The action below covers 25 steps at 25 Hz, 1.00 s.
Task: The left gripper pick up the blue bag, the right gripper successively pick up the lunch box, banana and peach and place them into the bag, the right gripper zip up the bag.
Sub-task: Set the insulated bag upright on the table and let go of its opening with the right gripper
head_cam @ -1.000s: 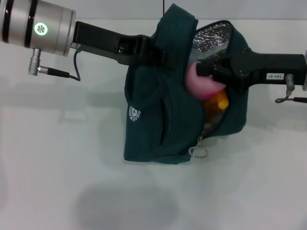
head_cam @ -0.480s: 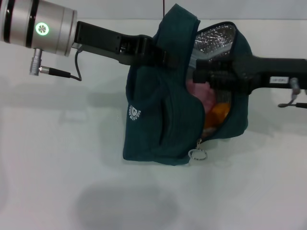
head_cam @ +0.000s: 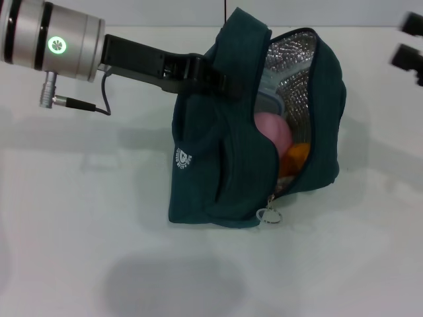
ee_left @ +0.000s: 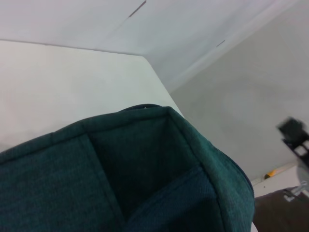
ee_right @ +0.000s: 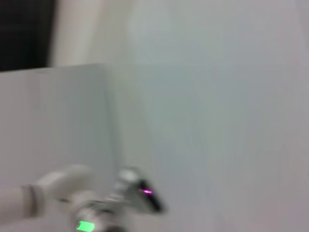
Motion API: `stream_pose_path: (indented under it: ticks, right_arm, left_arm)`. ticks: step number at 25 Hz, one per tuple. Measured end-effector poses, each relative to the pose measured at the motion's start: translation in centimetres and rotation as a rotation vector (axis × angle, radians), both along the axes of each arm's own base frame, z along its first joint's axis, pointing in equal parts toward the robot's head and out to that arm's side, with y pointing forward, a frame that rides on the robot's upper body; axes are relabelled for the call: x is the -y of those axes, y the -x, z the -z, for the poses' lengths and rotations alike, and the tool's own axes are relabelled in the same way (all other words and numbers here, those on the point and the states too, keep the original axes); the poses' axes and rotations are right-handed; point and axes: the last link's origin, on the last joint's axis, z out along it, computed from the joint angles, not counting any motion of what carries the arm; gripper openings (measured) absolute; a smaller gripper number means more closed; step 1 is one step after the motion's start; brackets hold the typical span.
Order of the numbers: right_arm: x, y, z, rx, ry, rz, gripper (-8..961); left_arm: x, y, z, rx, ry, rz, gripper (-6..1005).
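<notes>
The left end effector (head_cam: 221, 79), clamped on the blue bag (head_cam: 218, 178) near the tabletop's (head_cam: 79, 231) far edge, props its mouth open over peach (head_cam: 272, 131), banana (head_cam: 295, 157) and lunch box (head_cam: 269, 98); the right end effector (head_cam: 411, 46), state unreadable, sits at the right edge.

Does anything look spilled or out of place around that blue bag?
Nothing has spilled. The blue bag stands on the table, held by the left gripper, mouth unzipped, with the peach and banana showing inside. The right gripper is off at the edge.
</notes>
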Motion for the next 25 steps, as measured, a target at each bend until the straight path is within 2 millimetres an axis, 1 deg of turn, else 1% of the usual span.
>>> stream_pose_path:
  ticks: [1,2,5,7,9,11,14,17,18,20,21,23,25]
  right_arm:
    - [0.1,-0.4,0.0,0.004,-0.012,0.017,610]
    - [0.3,-1.3,0.0,0.014,-0.041,0.054,647]
    - [0.7,-3.7,1.1,0.055,-0.085,0.155,759]
    - [0.6,-4.6,2.3,0.086,-0.084,0.201,788]
    - [0.0,-4.9,3.7,0.122,-0.057,0.232,802]
    - [-0.9,-4.9,5.1,0.164,-0.033,0.252,801]
    - [-2.4,-4.2,6.9,0.21,-0.012,0.261,801]
    - [-4.2,-2.9,8.6,0.263,0.016,0.252,800]
    - [-4.5,-2.6,8.9,0.274,0.021,0.25,800]
    - [-5.9,-1.8,9.7,0.316,0.018,0.255,800]
    - [-6.7,-1.4,9.7,0.322,-0.003,0.266,800]
    - [-7.3,-1.2,9.2,0.306,-0.043,0.282,799]
    - [-8.0,-1.1,7.7,0.243,-0.134,0.305,799]
  left_arm:
    - [0.0,0.0,0.0,0.0,0.0,0.0,47]
    - [0.0,0.0,0.0,-0.001,0.0,0.0,47]
    - [0.0,0.0,0.0,-0.002,0.0,0.001,47]
    - [-0.1,0.1,-0.1,-0.004,-0.004,0.0,47]
    - [-0.1,0.1,-0.1,-0.005,-0.005,0.0,47]
    - [-0.1,0.1,-0.1,-0.005,-0.006,0.0,47]
    - [-0.1,0.0,0.0,-0.004,-0.005,0.001,47]
    - [0.0,0.2,0.0,-0.003,-0.005,-0.004,47]
    - [0.0,0.3,0.0,-0.003,-0.005,-0.004,47]
    - [0.1,0.5,0.0,-0.003,-0.006,-0.006,47]
    - [0.2,0.6,0.0,-0.004,-0.007,-0.008,47]
    - [0.3,1.0,0.0,-0.001,-0.008,-0.015,47]
    - [0.5,1.4,0.0,0.001,-0.008,-0.025,47]
